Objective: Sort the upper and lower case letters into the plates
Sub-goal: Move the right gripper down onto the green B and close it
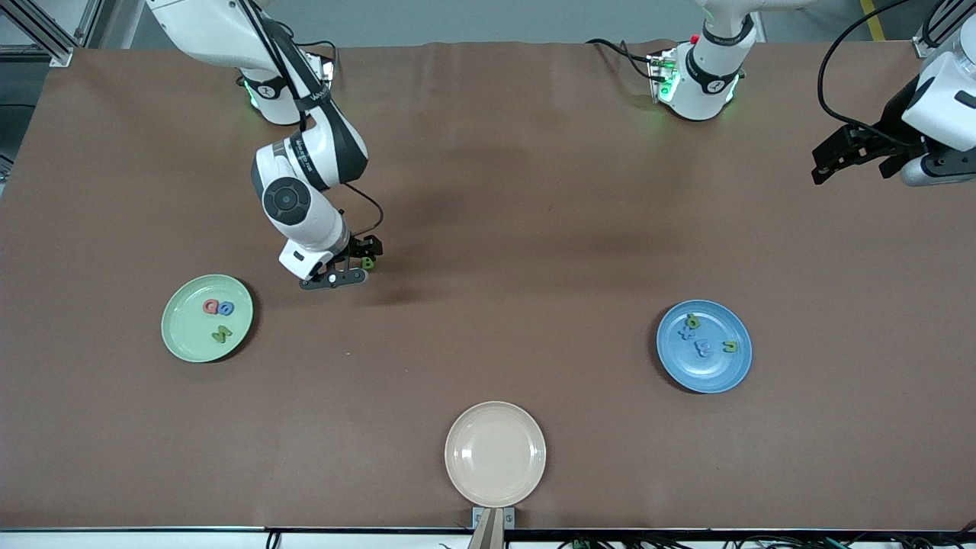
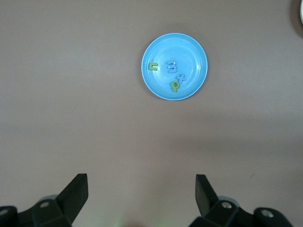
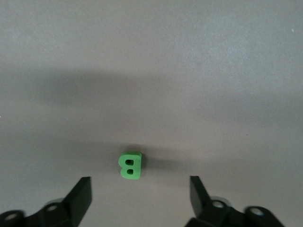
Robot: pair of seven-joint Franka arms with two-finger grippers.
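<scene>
Green plate (image 1: 207, 317), three letters; blue plate (image 1: 704, 345), four letters; cream plate (image 1: 496, 454). Right gripper (image 1: 357, 263), fingers spread, over green letter B (image 3: 130, 165) near green plate. Left gripper (image 1: 854, 155) waits, fingers spread.

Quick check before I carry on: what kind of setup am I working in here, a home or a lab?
Most likely a robotics lab bench, not a home: two arms bolted to a brown-covered table, metal framing at one corner, loose cables, and toy letters sorted into the green plate and blue plate.
</scene>
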